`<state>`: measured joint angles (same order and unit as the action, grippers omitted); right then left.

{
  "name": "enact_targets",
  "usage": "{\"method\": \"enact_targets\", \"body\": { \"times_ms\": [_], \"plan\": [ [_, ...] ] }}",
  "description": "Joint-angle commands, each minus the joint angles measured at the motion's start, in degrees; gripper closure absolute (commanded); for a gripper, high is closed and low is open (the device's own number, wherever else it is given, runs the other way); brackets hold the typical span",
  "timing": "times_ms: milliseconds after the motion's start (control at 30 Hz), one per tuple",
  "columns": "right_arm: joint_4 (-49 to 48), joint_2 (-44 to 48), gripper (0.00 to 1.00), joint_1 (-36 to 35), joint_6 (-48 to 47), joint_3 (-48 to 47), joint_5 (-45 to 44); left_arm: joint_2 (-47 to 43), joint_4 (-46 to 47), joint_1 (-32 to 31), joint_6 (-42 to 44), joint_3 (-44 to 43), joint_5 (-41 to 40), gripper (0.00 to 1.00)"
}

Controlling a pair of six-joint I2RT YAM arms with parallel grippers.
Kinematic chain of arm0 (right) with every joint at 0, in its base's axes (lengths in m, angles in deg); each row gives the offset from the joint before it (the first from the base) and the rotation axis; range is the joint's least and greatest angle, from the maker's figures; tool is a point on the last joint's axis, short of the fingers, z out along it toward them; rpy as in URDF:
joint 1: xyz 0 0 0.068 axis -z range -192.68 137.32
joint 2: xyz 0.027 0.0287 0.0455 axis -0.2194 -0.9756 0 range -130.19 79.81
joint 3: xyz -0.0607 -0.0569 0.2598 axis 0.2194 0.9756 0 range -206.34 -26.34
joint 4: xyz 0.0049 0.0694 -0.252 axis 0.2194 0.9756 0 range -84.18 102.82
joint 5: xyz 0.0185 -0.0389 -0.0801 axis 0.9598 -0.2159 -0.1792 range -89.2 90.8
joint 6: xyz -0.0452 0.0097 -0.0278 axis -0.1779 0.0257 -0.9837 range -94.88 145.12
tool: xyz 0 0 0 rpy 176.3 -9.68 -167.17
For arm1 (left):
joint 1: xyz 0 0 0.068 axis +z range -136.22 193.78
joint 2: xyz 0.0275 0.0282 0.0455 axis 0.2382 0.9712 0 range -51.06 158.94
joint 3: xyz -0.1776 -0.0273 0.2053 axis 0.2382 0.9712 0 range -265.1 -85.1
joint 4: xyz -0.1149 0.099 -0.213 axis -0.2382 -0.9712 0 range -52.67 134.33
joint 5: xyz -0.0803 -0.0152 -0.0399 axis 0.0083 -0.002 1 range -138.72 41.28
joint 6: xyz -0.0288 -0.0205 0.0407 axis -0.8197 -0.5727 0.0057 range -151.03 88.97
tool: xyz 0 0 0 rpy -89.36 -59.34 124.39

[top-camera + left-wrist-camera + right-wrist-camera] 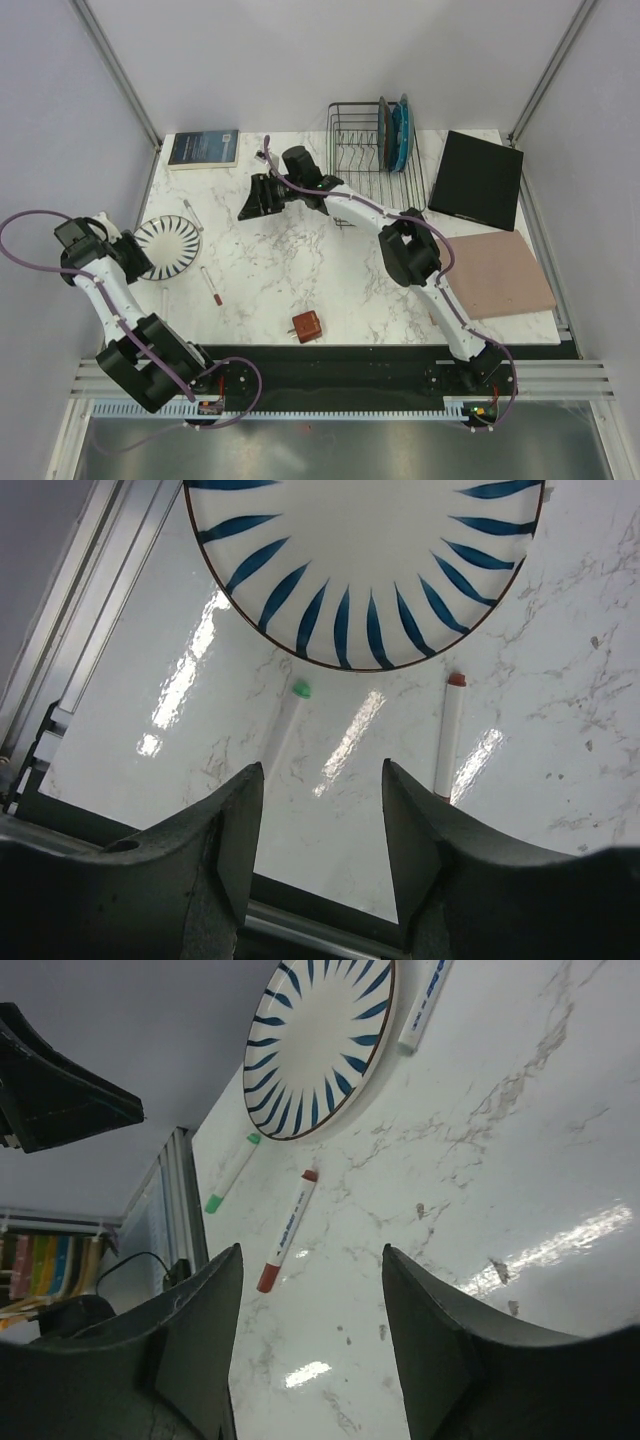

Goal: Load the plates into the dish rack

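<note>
Striped plate (360, 560) — just beyond empty left pincer (320, 780)

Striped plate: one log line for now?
white round plate with dark radial stripes: on marble table, ungripped | left gripper: open | right gripper: open
</note>
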<state>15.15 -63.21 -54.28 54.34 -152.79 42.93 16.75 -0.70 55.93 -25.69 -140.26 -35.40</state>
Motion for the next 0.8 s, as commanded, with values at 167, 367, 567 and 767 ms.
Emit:
{"method": "enact_targets", "body": {
  "times_ms": [167, 367, 567, 767],
  "plan": [
    [-18.1, -8.1, 0.40, -4.2, 19.7, -6.3, -1.8, -1.5, -5.7, 2.9, -1.1, -3.2, 7.0, 0.41],
    [-10.6, -14.1, 0.50, -7.4, 16.9, -13.5, -16.7, -0.5, -16.1, 3.4, -3.6, -12.5, 18.0, 0.42],
    [-5.2, -13.3, 0.57, -10.0, 10.3, -12.9, -31.6, -3.9, -16.3, 3.4, -1.9, -12.2, 13.4, 0.43],
    [-6.1, -6.0, 0.52, -7.5, 9.2, -2.1, -29.7, -6.0, -2.8, 2.9, 3.5, -1.3, 5.6, 0.46]
  ]
}}
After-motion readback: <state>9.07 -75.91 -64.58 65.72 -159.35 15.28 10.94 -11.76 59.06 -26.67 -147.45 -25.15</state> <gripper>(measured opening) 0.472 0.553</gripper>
